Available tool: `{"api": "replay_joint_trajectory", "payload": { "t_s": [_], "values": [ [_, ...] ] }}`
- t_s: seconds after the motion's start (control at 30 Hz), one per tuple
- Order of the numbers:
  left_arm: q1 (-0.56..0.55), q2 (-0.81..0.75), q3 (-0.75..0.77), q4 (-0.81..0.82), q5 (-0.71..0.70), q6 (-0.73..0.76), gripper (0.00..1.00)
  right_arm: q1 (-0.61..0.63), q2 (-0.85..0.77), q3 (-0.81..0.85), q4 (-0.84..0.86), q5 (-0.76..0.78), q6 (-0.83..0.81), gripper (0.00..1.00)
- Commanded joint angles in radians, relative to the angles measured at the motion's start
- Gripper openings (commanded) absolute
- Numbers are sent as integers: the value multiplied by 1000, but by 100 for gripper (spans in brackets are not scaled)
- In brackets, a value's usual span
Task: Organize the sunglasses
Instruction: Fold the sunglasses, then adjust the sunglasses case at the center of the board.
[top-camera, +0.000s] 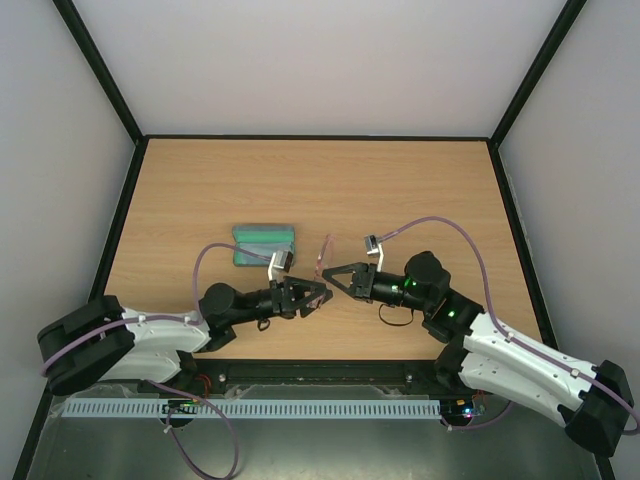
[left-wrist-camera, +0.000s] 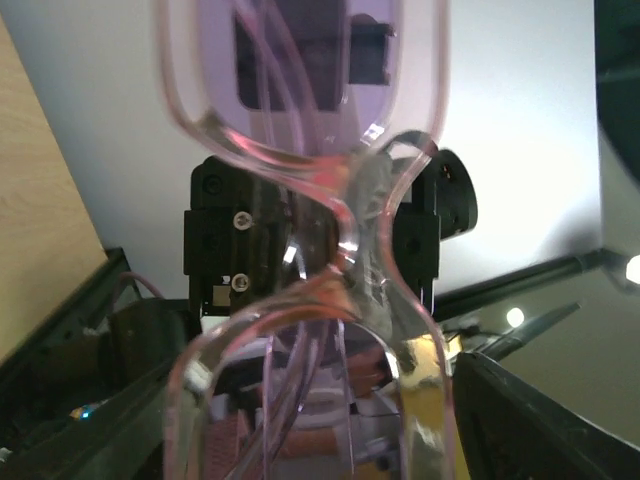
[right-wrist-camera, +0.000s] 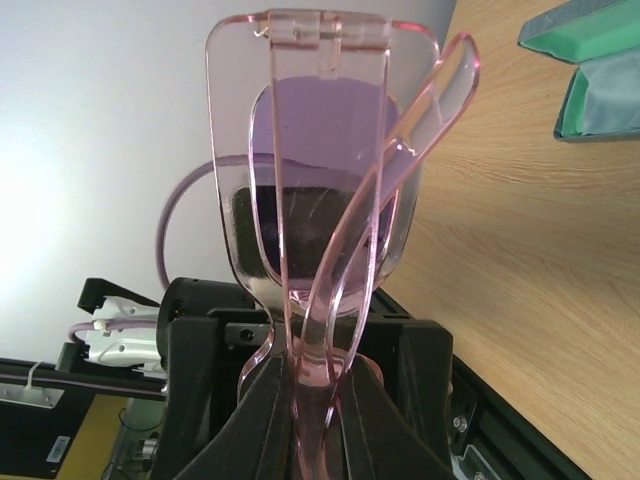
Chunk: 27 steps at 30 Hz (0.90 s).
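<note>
The pinkish-red translucent sunglasses (top-camera: 322, 256) are held in the air between my two grippers, just above the near middle of the table. In the right wrist view the sunglasses (right-wrist-camera: 320, 200) stand on end, arms folded, and my right gripper (right-wrist-camera: 320, 430) is shut on their lower end. My right gripper (top-camera: 333, 277) points left in the top view. My left gripper (top-camera: 320, 294) faces it with jaws spread. The sunglasses (left-wrist-camera: 330, 230) fill the left wrist view, close to the camera, inside my open left gripper (left-wrist-camera: 320, 440); whether they touch its fingers I cannot tell.
A grey-blue case (top-camera: 263, 244) lies open on the wooden table (top-camera: 420, 190) just left of and behind the grippers, green interior up; a corner of the case (right-wrist-camera: 590, 70) shows top right. Black frame rails border the table.
</note>
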Motion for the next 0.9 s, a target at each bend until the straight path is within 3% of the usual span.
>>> {"api": "replay_joint_trajectory", "payload": {
  "t_s": [0.0,0.07,0.2,0.27,0.3,0.4,0.47,0.53,0.6,0.7,0.87],
  "values": [
    [-10,-49,21,221,15,26,82,-12,-25,6,25,17,-8,1],
    [-10,-85,22,153,6,53,89,-33,-39,13,13,13,-6,1],
    [-6,-204,29,-27,-10,124,95,-89,-55,70,-92,8,-54,1],
    [4,-313,54,-269,-40,197,94,-129,-72,94,-168,9,-91,1],
    [10,-394,88,-476,-87,261,93,-150,-85,106,-212,14,-114,1],
    [15,-620,207,-1057,-380,426,87,-213,-123,113,-284,2,-156,1],
    [50,-707,278,-1312,-575,463,79,-242,-127,103,-291,-26,-164,1],
    [122,-708,355,-1482,-671,482,76,-253,-116,91,-281,-48,-164,1],
    [246,-616,407,-1541,-622,509,76,-257,-101,79,-266,-66,-163,1],
    [440,-461,399,-1460,-453,533,76,-259,-81,73,-246,-87,-168,1],
    [680,-356,401,-1415,-434,578,78,-264,-85,70,-261,-101,-180,1]
  ]
}}
